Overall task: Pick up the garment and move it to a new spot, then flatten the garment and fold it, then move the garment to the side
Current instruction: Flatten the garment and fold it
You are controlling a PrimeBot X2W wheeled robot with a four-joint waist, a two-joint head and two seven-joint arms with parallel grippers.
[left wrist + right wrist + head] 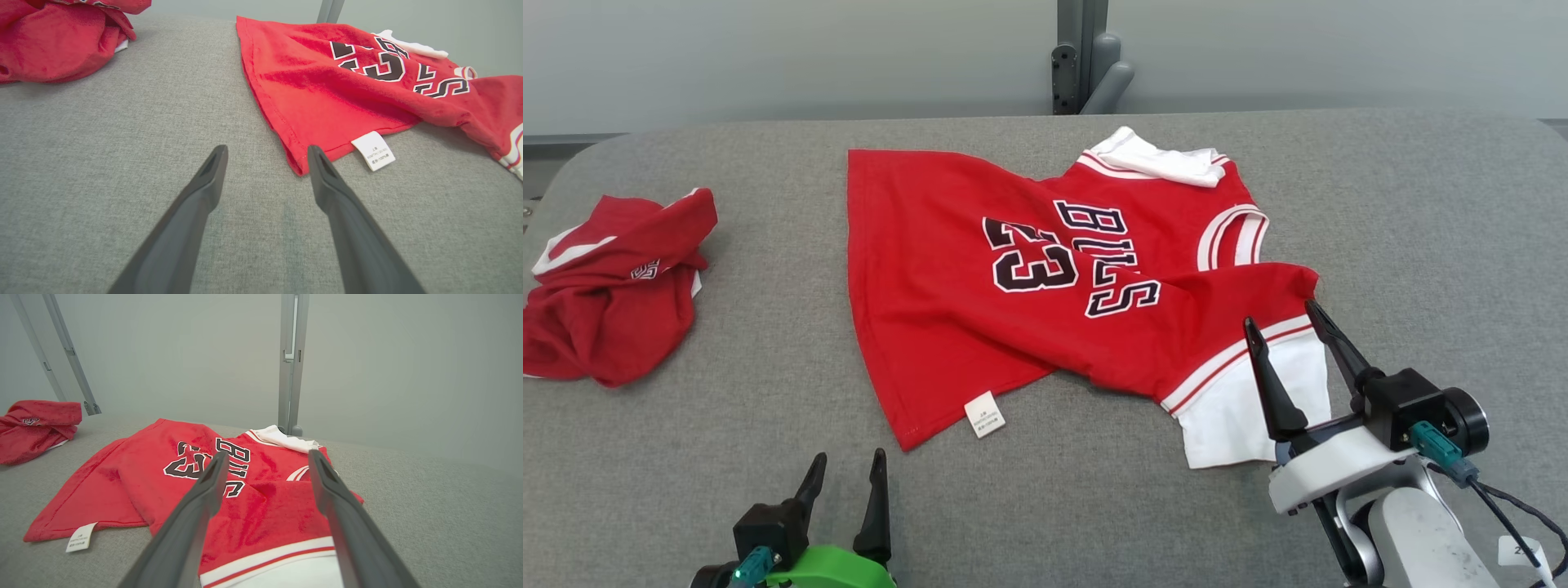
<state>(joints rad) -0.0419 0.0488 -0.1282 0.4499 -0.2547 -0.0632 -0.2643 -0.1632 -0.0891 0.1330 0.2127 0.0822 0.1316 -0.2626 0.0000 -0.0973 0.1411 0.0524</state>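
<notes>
Garment (1013, 278), a red jersey, lies centre frame in the head view on the grey table (1421, 245). Its print faces up and it is creased, not flat. Its white sleeve (1250, 408) sits at lower right, and the care label (985, 414) sticks out from the bottom hem.

I have the right gripper (1280, 314) at lower right, jaws apart and nothing between them. Its fingertips are over the striped sleeve edge; they don't touch the cloth. In the right wrist view the two fingers frame the red fabric and stripe.

Left gripper (849, 455) is at the bottom left of centre, jaws wide apart and empty. In the left wrist view one fingertip is just beside the garment's hem corner.

A second red cloth (613, 286) is bunched at the far left, well apart from the garment. A grey post (1082, 57) stands at top centre.
</notes>
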